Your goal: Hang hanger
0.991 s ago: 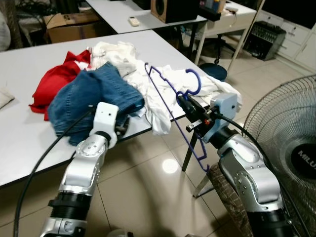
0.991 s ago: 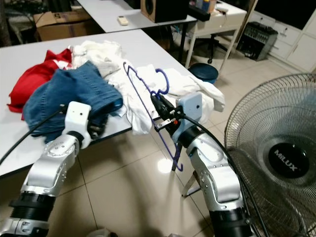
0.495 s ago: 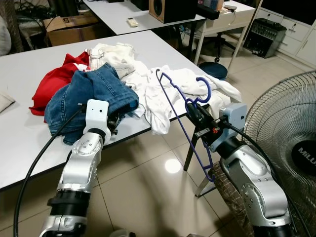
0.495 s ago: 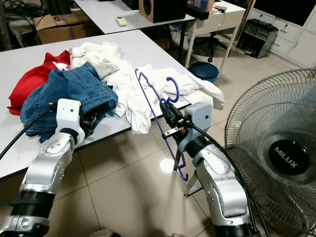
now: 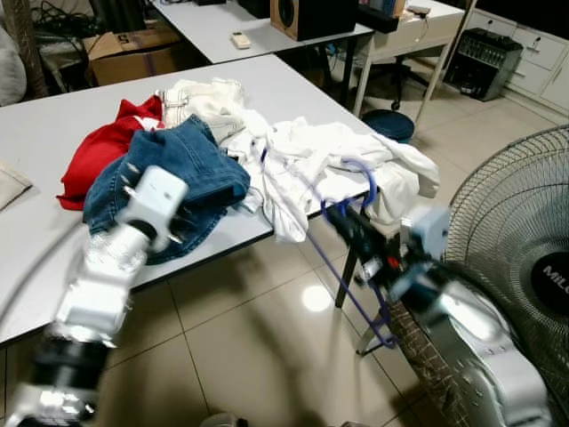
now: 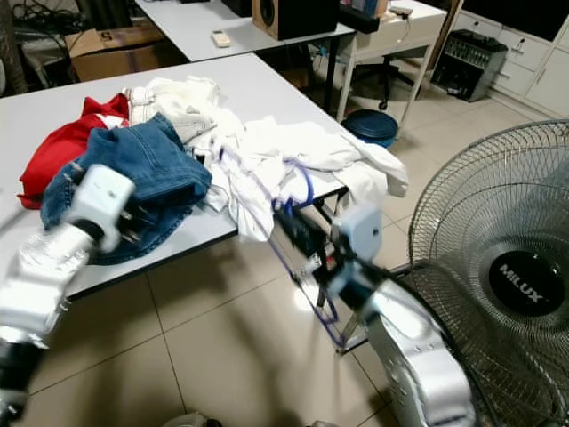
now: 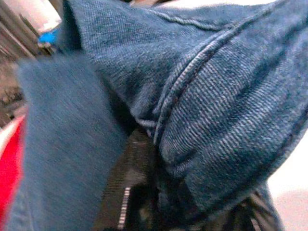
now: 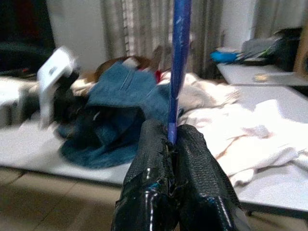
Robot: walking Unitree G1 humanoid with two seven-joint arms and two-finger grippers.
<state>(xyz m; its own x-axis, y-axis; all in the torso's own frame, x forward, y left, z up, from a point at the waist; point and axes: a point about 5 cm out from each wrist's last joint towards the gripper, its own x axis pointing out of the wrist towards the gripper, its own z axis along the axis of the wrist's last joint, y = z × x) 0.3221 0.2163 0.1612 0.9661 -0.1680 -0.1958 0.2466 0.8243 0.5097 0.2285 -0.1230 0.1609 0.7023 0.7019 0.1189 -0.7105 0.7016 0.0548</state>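
A thin purple hanger [image 5: 331, 261] is held at the table's corner, its hook [image 6: 303, 183] up against the white laundry and its lower end down by the floor. My right gripper [image 5: 345, 222] is shut on its wire; in the right wrist view the black fingers [image 8: 153, 159] pinch the purple rod [image 8: 180, 57]. My left gripper [image 5: 178, 229] is pushed against the blue jeans [image 5: 191, 165] at the table's front edge. In the left wrist view, denim [image 7: 216, 96] folds cover it. Both arms are blurred.
The grey table [image 5: 36, 240] carries a red garment [image 5: 102, 147] and a heap of white clothes [image 5: 329, 151]. A large standing fan [image 5: 524, 231] is close on my right. A blue stool [image 5: 384, 124] and a second table [image 5: 222, 22] stand behind. Tiled floor lies below.
My right gripper has shifted a little with the hanger, whose hook now sits level with the white clothes. My left arm has slid leftward along the jeans. Both arms are now motion-blurred.
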